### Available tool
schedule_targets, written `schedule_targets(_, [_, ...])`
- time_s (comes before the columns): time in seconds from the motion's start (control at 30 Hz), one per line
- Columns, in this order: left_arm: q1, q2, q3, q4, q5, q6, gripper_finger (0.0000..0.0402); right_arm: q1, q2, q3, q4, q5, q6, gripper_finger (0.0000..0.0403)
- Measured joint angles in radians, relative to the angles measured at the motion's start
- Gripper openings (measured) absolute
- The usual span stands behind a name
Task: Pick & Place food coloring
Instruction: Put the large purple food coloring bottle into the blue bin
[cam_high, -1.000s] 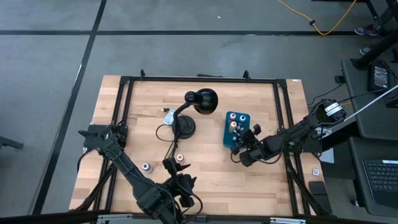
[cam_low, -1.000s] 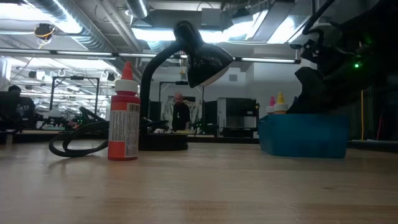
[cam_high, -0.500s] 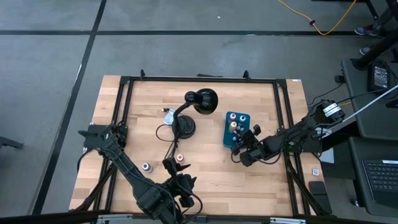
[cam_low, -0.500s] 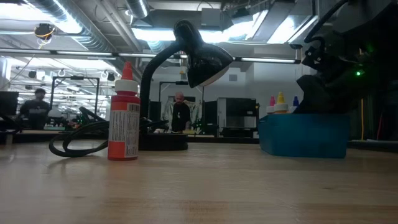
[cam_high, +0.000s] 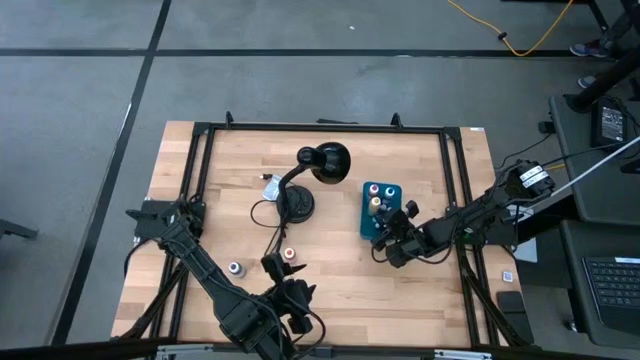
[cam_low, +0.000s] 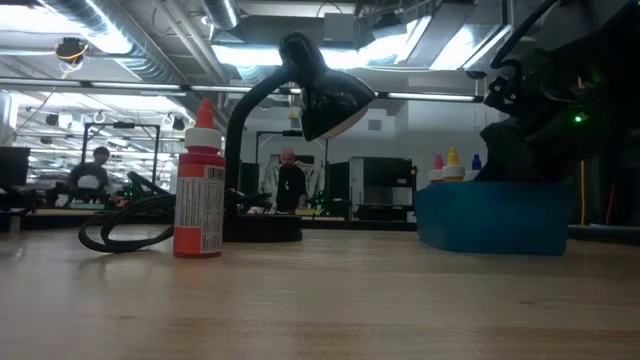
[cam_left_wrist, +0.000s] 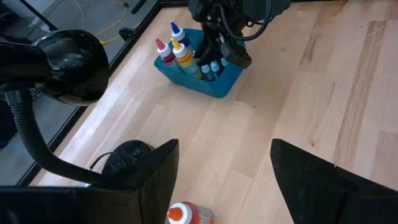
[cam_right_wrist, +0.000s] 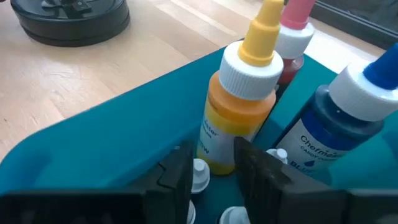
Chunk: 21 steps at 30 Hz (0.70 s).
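Right wrist view — yellow food coloring bottle (cam_right_wrist: 239, 109) just beyond right hand (cam_right_wrist: 214, 168).

teal box (cam_right_wrist: 118, 134) | holds yellow bottle (cam_right_wrist: 239, 115), red bottle (cam_right_wrist: 292, 46), blue bottle (cam_right_wrist: 339, 127) upright | fingers (cam_right_wrist: 177, 177) inside, slightly parted

Tabletop (cam_high: 330, 270): pale wood, smooth, matt, visible grain. Lamp (cam_high: 322, 163): glossy black shade. Box (cam_right_wrist: 106, 143): smooth teal plastic. Bottles (cam_right_wrist: 239, 115): glossy plastic, ribbed white caps, printed labels.
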<state>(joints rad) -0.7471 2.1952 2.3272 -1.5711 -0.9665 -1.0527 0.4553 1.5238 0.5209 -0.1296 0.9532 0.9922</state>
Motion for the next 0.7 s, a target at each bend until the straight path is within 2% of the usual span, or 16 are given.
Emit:
schedule_targets(0.17, [0.000, 0.000, 0.000, 0.000, 0.000, 0.000, 0.0247, 0.000, 0.000, 0.000, -0.001, 0.013, 0.001, 0.0138])
schedule_targets(0.47, [-0.003, 0.000, 0.000, 0.000, -0.003, 0.008, 0.0247, 0.000, 0.000, 0.047, -0.047, 0.037, -0.019, 0.0142])
schedule_targets(0.57, [-0.013, 0.000, 0.000, 0.000, -0.014, 0.003, 0.0247, 0.000, 0.000, 0.100, -0.124, 0.039, -0.032, 0.0142])
schedule_targets(0.7, [-0.043, 0.000, 0.000, 0.000, -0.053, -0.018, 0.0247, 0.002, 0.000, 0.193, -0.326, 0.040, 0.008, 0.0142])
